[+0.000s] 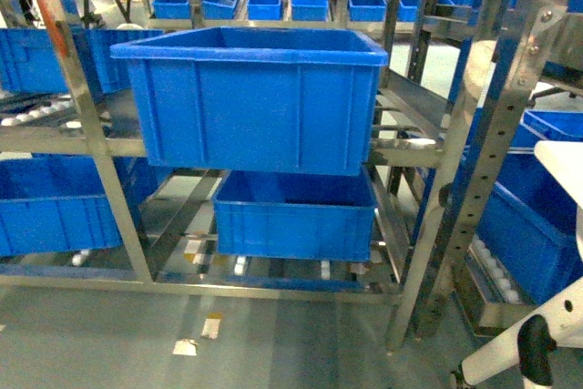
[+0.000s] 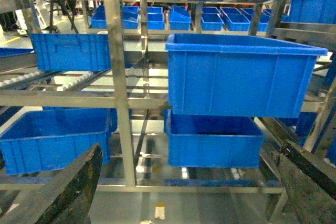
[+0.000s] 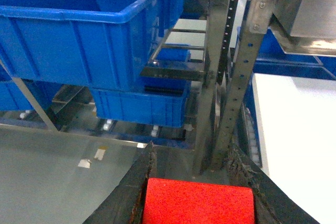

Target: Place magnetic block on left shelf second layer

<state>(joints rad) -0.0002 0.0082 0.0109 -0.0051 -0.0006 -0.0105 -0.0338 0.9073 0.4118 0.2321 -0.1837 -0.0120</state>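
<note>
Glossy, smooth blue plastic on the big crate (image 1: 250,97); shiny bare steel on the hole-punched rack upright (image 1: 483,170); matt, grainy red on the block (image 3: 198,202); rough, worn black on the right gripper's fingers (image 3: 137,182).

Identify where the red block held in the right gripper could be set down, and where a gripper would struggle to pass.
The large blue crate on the second tier is open-topped, and the inside that shows looks bare: that is the best spot for the magnetic block in the right gripper. The lower crate sits tight beneath it. The punched upright crowds the right.
</note>
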